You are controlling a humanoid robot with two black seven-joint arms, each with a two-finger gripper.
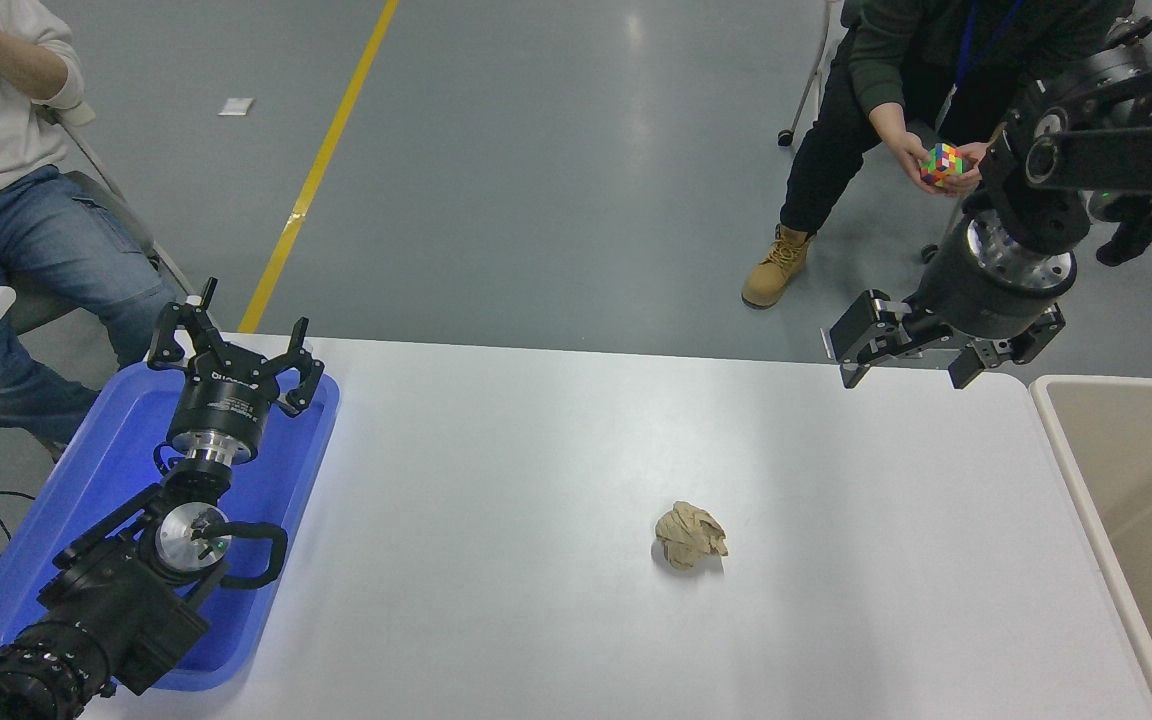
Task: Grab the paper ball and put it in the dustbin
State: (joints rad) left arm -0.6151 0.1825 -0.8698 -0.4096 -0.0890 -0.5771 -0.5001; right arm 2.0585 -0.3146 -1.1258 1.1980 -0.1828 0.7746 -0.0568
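My right gripper (904, 368) hangs in the air over the table's (536, 620) far right edge, fingers spread apart and holding nothing, well apart from the paper ball (690, 536), which lies alone on the table surface nearer the middle, nearer to me and to the left of that gripper. The dustbin (1086, 500) sits at the table's right end, just beside and below my right arm, while my left gripper (234, 352) is parked with fingers apart over the blue tray (66, 520) at lower left. A person at the far side holds a multicoloured cube (942, 165) in both hands, and another person sits at top left.
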